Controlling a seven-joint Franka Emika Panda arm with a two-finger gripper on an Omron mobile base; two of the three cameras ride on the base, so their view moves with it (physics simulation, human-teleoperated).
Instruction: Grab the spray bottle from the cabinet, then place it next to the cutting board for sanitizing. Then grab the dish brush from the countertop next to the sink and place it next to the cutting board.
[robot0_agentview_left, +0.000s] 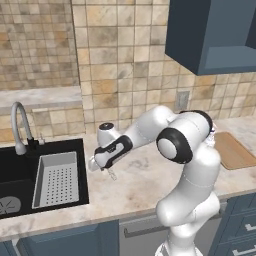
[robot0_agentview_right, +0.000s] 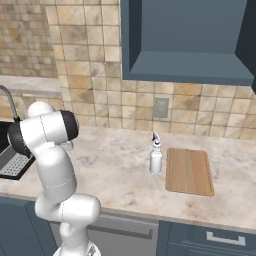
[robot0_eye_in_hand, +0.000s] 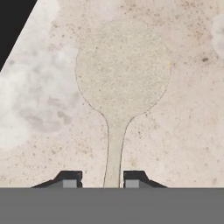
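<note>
The hand view looks straight down on the dish brush, which lies flat on the marbled countertop with its pale round head ahead of me. Its thin handle runs back between my fingertips. My gripper is open astride that handle; the right fingertip stands closer to it than the left. From the left base view, the gripper hangs low over the counter just right of the sink. The white spray bottle stands upright just left of the cutting board.
The sink's grey drain tray and curved tap sit left of my hand. The open dark-blue wall cabinet hangs above the board. An outlet is on the tiled wall. Blue drawers run below the counter.
</note>
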